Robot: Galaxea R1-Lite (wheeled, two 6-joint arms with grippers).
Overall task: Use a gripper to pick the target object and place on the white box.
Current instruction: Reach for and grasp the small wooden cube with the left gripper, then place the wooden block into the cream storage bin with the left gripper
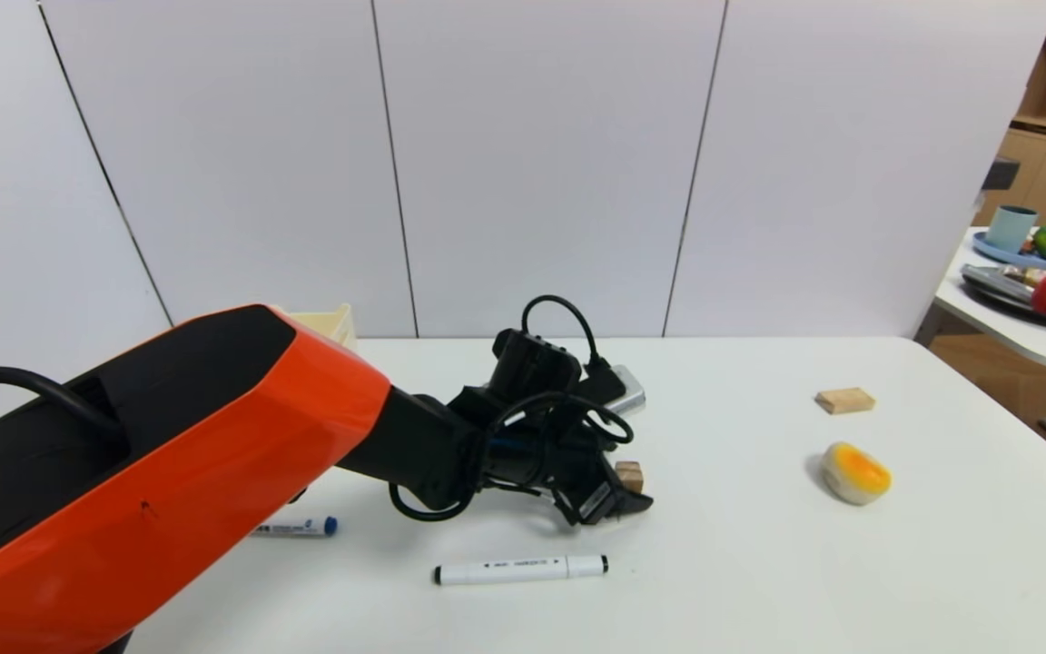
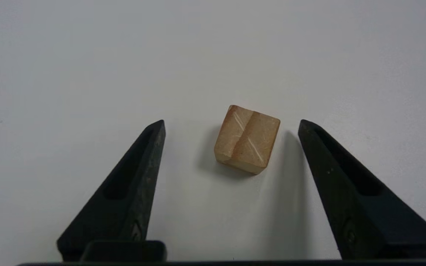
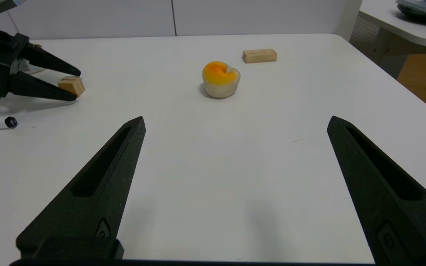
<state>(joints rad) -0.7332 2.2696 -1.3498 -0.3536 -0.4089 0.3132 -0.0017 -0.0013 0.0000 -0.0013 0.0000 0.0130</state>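
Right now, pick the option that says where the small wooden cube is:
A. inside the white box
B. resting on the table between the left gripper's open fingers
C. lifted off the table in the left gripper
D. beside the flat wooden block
B: in the left wrist view the cube sits on the table between the left gripper's fingers, with a gap on each side.

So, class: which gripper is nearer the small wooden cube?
Left. The left gripper straddles the small wooden cube, jaws open, not touching; the right gripper hangs far off.
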